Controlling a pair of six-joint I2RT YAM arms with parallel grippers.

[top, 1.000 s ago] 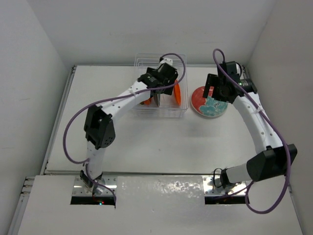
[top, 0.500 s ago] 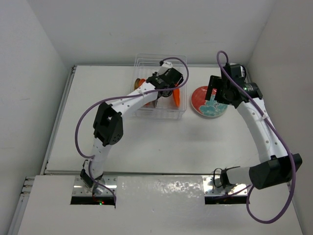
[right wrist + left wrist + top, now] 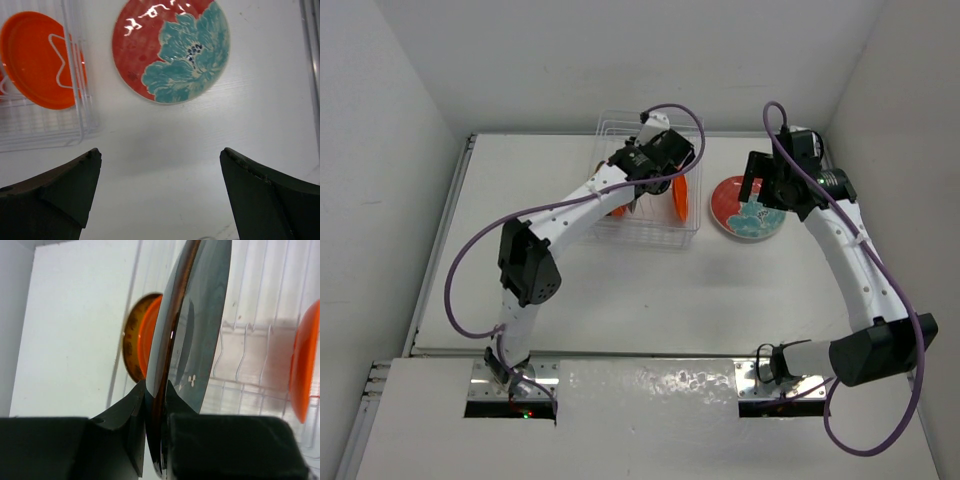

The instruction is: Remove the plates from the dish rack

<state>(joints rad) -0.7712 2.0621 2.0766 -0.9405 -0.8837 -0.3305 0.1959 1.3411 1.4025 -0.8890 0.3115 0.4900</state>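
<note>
The dish rack (image 3: 620, 128) stands at the back of the table. My left gripper (image 3: 156, 385) is shut on the rim of a dark teal plate (image 3: 200, 315) that stands on edge in the rack. Behind it a yellow-brown patterned plate (image 3: 134, 342) leans in a slot, and a plain orange plate (image 3: 305, 370) stands to the right. In the top view the left gripper (image 3: 638, 198) reaches down into the rack beside the orange plate (image 3: 680, 197). A red plate with a teal flower (image 3: 172, 50) lies flat on the table right of the rack. My right gripper (image 3: 159, 152) hovers open and empty near it.
The rack's clear wall (image 3: 85, 120) stands just left of the red plate (image 3: 748, 208). White walls close in the table at the back and on both sides. The left arm's purple cable loops over the rack.
The left gripper has shut on the dark teal plate's rim inside the rack. The right arm has barely moved, staying open.
</note>
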